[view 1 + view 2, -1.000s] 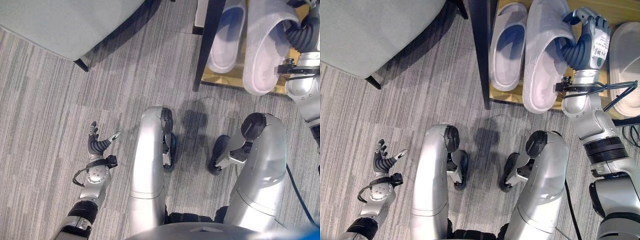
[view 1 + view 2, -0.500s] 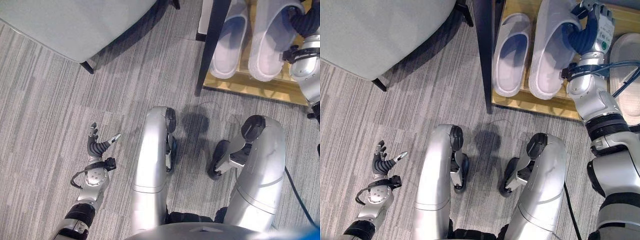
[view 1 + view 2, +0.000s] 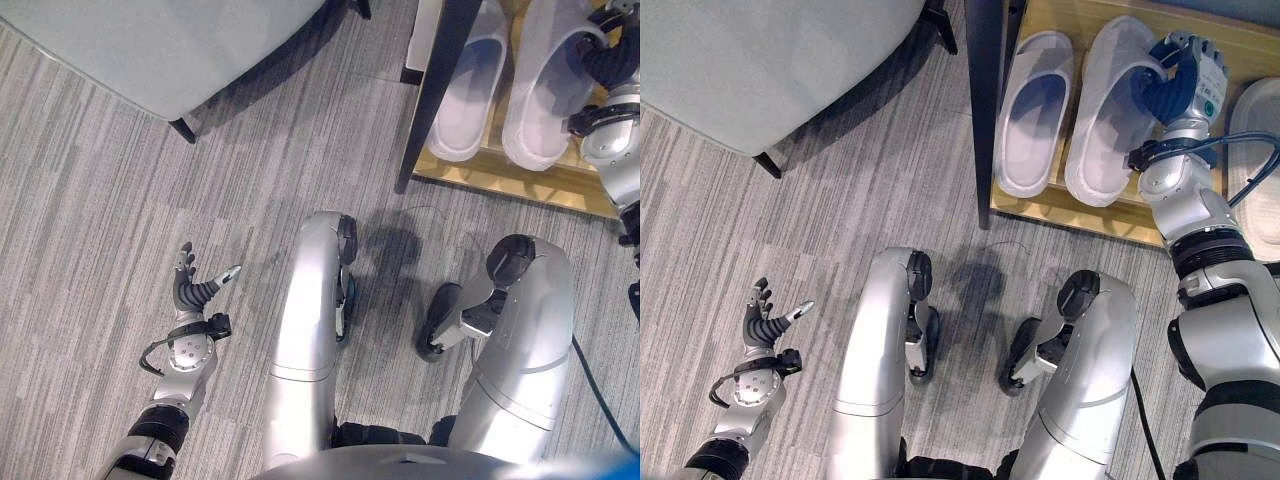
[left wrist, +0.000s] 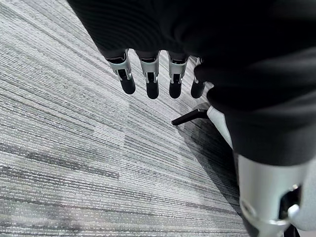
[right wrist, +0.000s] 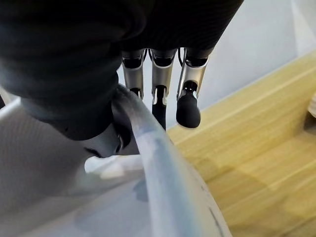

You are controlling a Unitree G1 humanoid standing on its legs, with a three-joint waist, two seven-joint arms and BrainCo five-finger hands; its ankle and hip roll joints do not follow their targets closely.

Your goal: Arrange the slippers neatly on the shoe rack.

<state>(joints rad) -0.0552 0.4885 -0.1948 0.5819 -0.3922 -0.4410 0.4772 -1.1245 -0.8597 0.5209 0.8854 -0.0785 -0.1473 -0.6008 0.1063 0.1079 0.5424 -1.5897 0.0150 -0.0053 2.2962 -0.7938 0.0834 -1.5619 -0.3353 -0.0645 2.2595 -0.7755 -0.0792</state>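
Two pale grey slippers lie side by side on the wooden shelf of the shoe rack (image 3: pixel 1080 213). The left slipper (image 3: pixel 1035 110) lies free. The right slipper (image 3: pixel 1108 125) rests flat on the shelf with my right hand (image 3: pixel 1185 85) on its upper strap. In the right wrist view the strap's rim (image 5: pixel 165 168) runs between my thumb and my fingers (image 5: pixel 187 106), which reach over it towards the shelf's boards. My left hand (image 3: pixel 195 290) hangs open low above the carpet, far from the rack, holding nothing.
A third pale slipper (image 3: pixel 1260 170) lies on the shelf at the far right edge. The rack's black upright post (image 3: pixel 985 100) stands left of the slippers. A grey upholstered seat (image 3: pixel 760 60) on dark legs fills the upper left. Grey striped carpet (image 3: pixel 120 200) covers the floor.
My right hand has carried the slipper from overhanging the shelf's front edge further in; it now lies level with the first slipper. The whole view has shifted a little. The left hand has stayed still.
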